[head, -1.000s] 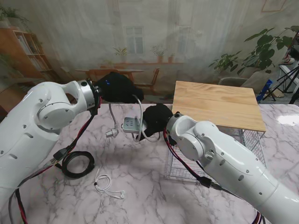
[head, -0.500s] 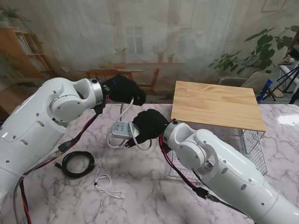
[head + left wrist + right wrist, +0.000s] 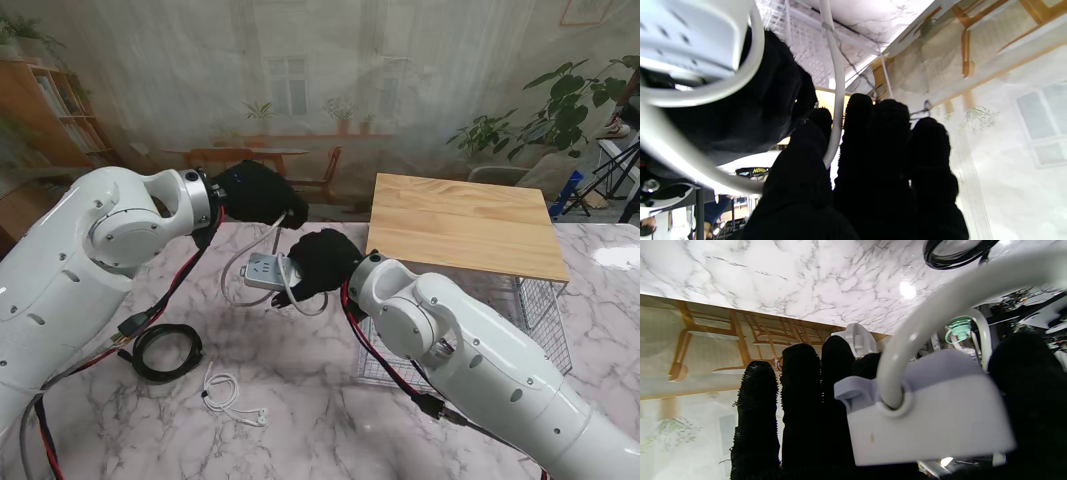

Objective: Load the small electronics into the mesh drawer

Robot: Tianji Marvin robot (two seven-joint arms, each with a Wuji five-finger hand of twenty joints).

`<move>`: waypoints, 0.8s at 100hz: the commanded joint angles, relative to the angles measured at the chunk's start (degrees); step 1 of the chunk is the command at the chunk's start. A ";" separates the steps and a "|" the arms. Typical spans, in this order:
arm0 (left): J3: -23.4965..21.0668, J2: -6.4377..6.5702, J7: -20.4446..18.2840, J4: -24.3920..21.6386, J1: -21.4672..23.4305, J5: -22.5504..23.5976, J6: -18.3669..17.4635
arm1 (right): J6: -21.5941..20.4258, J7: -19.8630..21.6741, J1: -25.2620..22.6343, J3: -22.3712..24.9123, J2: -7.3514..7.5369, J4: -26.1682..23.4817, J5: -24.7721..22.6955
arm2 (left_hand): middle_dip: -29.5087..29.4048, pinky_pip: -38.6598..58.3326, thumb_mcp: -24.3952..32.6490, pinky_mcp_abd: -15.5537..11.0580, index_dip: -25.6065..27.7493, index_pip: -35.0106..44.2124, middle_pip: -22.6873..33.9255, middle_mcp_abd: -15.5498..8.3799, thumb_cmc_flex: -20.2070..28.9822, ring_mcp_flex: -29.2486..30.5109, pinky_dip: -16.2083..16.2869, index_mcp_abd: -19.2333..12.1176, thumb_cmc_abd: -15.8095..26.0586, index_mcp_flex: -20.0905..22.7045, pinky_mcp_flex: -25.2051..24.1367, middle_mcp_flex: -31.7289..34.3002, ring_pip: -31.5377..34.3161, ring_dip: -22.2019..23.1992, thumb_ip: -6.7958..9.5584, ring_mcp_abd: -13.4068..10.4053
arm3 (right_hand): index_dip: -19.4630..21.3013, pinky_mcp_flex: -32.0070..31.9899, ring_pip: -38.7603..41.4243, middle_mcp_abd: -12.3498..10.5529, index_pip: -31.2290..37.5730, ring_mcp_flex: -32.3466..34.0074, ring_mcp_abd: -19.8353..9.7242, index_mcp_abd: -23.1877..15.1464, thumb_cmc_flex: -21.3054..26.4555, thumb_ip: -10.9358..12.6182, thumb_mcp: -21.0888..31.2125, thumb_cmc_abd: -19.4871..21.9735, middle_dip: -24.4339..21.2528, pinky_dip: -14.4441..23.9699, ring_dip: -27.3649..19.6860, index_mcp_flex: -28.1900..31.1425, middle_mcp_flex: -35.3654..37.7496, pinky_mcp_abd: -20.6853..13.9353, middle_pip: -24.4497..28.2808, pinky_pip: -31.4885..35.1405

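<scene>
Seen from the stand camera: a white power strip with dark socket slots, held off the marble table in the black-gloved right hand, fingers wrapped round its end, its white cord looping to the left and up into the pinch of the black-gloved left hand. Just right of both hands, the mesh drawer of white wire under a wooden top; nearer to me on the left, a coiled black cable and a thin white cable lying flat. Left wrist view: cord threaded between thumb and gloved fingers, strip body blurred close by; yellow lettering on a black strap too small to read. Right wrist view: pale strip end gripped between fingers and thumb, cord emerging from its collar. No brand legible on the strip.
</scene>
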 commanded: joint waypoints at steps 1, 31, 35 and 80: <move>-0.70 0.66 -0.70 0.17 0.32 0.47 -0.38 | 0.81 -0.07 0.08 0.86 0.06 0.85 -0.20 | 0.93 3.21 1.05 -0.55 0.07 1.71 1.88 0.67 4.67 1.55 1.58 -2.83 1.46 1.05 0.80 2.29 2.18 0.41 1.69 -0.73 | 0.41 -0.15 3.96 -6.54 5.97 0.23 -1.15 -7.49 12.18 1.13 17.52 15.24 0.95 -0.09 1.48 9.54 2.01 0.39 4.21 1.01; -7.85 1.31 -0.07 -2.11 5.96 4.74 -4.12 | 3.67 0.06 0.49 2.77 0.39 1.11 -4.64 | 2.80 14.56 24.33 1.80 -3.46 4.65 9.58 -0.32 -7.87 9.11 -0.76 2.33 -10.63 4.74 7.05 9.17 11.59 -3.25 4.72 0.06 | 0.41 -0.28 3.99 -6.39 5.92 0.20 -0.96 -7.24 12.36 1.14 17.43 15.24 0.95 -0.05 1.50 9.47 1.95 0.54 4.22 1.03; -8.88 1.36 -0.14 -2.94 6.85 4.07 -4.35 | 3.79 0.34 1.05 2.50 0.46 1.48 -5.45 | 3.03 16.16 27.38 1.99 -4.03 5.07 10.66 -0.62 -9.63 9.71 -1.14 2.70 -11.95 5.29 8.21 10.14 13.42 -3.28 5.47 -0.14 | 0.41 -0.33 3.99 -6.43 5.92 0.20 -0.96 -7.24 12.31 1.13 17.36 15.28 0.95 -0.06 1.50 9.47 1.87 0.51 4.19 1.01; -11.14 1.84 -5.77 -11.24 8.43 -3.94 -1.02 | 2.48 -0.25 8.33 -6.91 -0.46 8.48 -4.91 | 3.76 24.74 32.52 2.05 -5.36 6.10 15.91 -2.56 -11.88 10.44 -6.13 5.05 -13.94 6.70 16.03 15.36 27.54 -10.17 5.65 -2.72 | 0.44 -0.21 4.16 -6.86 5.92 0.11 -1.42 -7.38 12.06 1.21 17.34 15.37 0.99 -0.04 1.60 9.41 1.86 0.30 4.29 1.03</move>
